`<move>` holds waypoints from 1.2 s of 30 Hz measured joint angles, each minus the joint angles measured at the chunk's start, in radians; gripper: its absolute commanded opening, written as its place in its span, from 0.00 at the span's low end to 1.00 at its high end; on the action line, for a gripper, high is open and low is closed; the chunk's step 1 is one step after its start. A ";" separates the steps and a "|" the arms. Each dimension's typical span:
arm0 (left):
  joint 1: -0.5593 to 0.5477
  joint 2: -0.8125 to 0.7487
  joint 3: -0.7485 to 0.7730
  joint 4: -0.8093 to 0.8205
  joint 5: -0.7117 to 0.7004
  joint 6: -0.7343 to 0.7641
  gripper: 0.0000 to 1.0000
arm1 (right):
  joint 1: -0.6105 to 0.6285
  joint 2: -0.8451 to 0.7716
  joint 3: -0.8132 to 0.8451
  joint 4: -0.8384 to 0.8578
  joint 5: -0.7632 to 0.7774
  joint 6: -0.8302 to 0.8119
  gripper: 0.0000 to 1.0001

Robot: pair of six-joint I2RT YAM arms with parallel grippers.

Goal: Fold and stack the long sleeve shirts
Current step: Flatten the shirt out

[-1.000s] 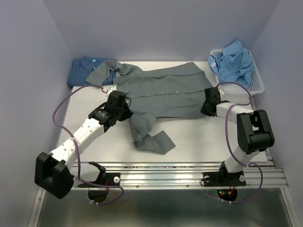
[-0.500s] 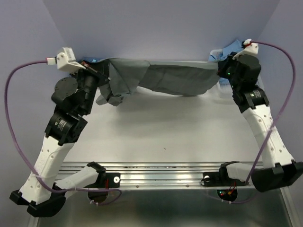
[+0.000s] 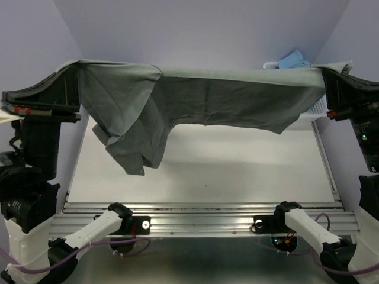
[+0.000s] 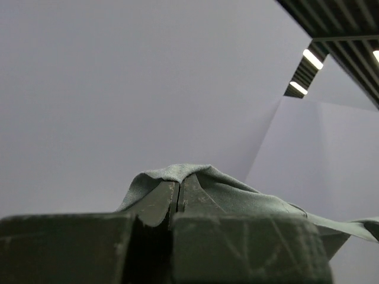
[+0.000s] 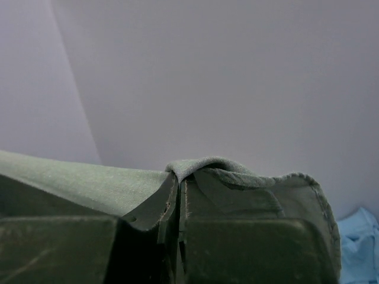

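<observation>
The mid-grey shirt [image 3: 213,100] hangs stretched in the air between my two grippers, high above the table, with a sleeve dangling at the left [image 3: 133,148]. My left gripper [image 3: 72,74] is shut on its left end; the left wrist view shows the cloth [image 4: 237,192] pinched in my left gripper [image 4: 179,188]. My right gripper [image 3: 331,76] is shut on its right end; the right wrist view shows the cloth [image 5: 83,177] pinched in my right gripper [image 5: 179,180]. The light blue shirt [image 3: 294,60] peeks over the grey one at the back right. The dark blue shirt is hidden.
The white mesh basket [image 3: 317,109] stands at the back right, mostly hidden behind the grey shirt. The white table [image 3: 207,171] lies below the hanging shirt. Purple walls close in the back and both sides.
Both arms have lifted the grey shirt from the table, first to mid height, now high up and stretched wide. The shirt now hides the dark blue shirt at the back left.
</observation>
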 measured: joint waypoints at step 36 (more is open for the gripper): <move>0.377 0.991 -0.149 0.211 -0.076 -0.041 0.29 | -0.021 0.914 -0.200 0.098 0.059 -0.005 0.36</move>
